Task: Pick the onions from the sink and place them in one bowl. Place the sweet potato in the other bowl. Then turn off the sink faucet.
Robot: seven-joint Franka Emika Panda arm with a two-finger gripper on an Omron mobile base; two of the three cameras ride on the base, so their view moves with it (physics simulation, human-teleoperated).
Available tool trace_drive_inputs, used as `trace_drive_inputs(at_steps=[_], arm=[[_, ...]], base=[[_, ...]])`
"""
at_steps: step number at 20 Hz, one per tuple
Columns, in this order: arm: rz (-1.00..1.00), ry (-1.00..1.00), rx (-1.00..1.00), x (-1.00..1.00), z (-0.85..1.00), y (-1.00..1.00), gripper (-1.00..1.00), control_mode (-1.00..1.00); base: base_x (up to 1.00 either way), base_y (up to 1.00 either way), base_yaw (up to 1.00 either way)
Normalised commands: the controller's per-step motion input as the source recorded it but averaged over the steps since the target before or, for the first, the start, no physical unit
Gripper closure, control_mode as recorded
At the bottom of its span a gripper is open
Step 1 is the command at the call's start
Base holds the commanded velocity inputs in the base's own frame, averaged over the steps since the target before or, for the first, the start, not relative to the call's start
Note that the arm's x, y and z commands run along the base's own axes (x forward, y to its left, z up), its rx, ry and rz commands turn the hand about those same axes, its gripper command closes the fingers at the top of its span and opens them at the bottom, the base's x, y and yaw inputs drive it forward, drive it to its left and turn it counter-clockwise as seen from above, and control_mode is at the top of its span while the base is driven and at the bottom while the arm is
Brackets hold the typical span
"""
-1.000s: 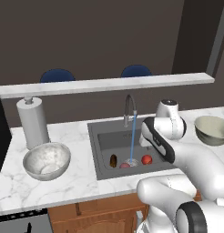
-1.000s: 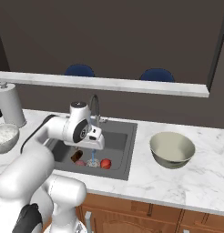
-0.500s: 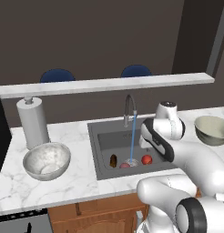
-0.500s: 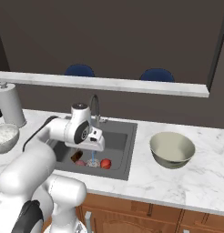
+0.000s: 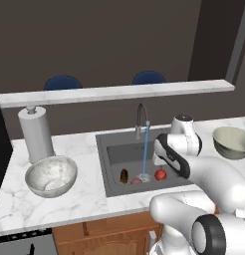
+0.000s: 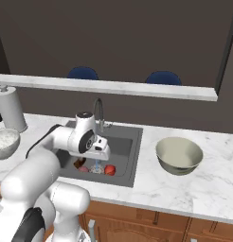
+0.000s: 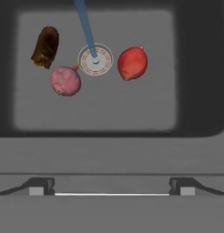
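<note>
1. The bright red onion (image 7: 132,63) and the pinkish onion (image 7: 65,80) lie on the floor of the sink (image 7: 196,68), one on each side of the round drain (image 7: 95,59).
2. The sweet potato (image 7: 45,46) lies in the sink too, just beside the pinkish onion.
3. Water (image 5: 146,152) runs down from the faucet (image 5: 140,119) onto the drain, so the tap is not off yet.
4. The olive-beige bowl (image 6: 179,155) sits on the worktop (image 6: 208,184) on one side of the sink. The silvery bowl (image 5: 51,176) sits on the other side. I see nothing in either bowl.
5. The gripper (image 7: 112,184) hangs above the sink and looks down into it. Its jaws are wide open and hold nothing.
6. I think this is the first step: reaching for an onion.
7. Next, the hand needs to go down over one onion, likely the bright red one, so a fingertip sits on each side. Then the jaws can close and lift it out.
</note>
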Motion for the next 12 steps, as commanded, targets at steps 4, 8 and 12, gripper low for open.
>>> trace_drive_inputs(at_steps=[4, 8, 12], arm=[[0.00, -0.02, 0.00, 0.00, -0.22, -0.09, -1.00, -1.00], [0.00, -0.01, 0.00, 0.01, -0.20, -0.04, -1.00, -1.00], [0.00, 0.00, 0.00, 0.08, -0.17, 0.00, -1.00, -1.00]], base=[[0.00, 0.00, 0.00], [0.00, 0.00, 0.00], [0.00, 0.00, 0.00]])
